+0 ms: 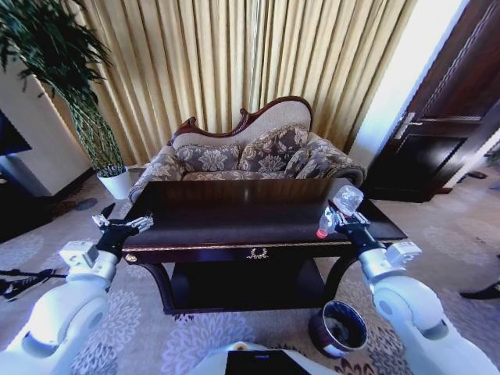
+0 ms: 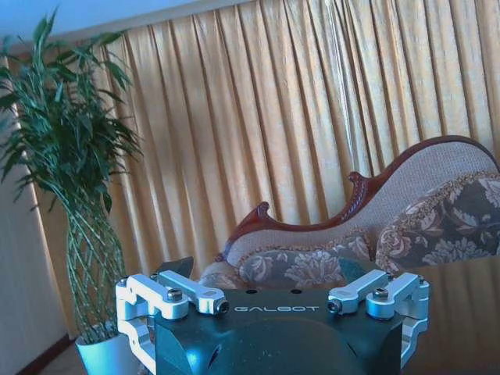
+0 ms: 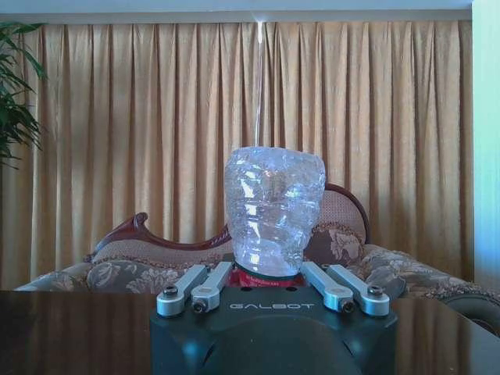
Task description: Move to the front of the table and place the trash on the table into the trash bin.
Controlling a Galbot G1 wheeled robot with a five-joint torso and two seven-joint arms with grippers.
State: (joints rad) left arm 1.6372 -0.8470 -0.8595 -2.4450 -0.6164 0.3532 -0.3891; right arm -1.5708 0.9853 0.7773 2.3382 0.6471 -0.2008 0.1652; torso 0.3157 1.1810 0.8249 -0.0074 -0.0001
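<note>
The robot faces the long side of the dark worktop (image 1: 234, 215), with a patterned sofa (image 1: 250, 156) behind it and gold curtains (image 1: 234, 55) beyond.

The right end effector (image 1: 337, 219) is raised over the right end of the worktop and is clamped on a clear plastic bottle (image 1: 344, 205). In the head view the bottle is tilted, its red cap pointing down and toward the robot, its crumpled clear body up and away. In the right wrist view the bottle (image 3: 272, 211) stands up out of the right end effector (image 3: 273, 285) — the silver fingers (image 3: 191, 287) press in against its red-labelled lower part from both sides.

The left end effector (image 1: 123, 226) hangs just off the left end of the worktop, fingers spread and nothing between them; the left wrist view shows it (image 2: 273, 301) wide apart, with a potted plant (image 2: 74, 195) behind.

The trash bin (image 1: 337, 328) — a small round dark bucket — stands on the patterned carpet (image 1: 148, 328) near the worktop's front right leg, below the right arm.
</note>
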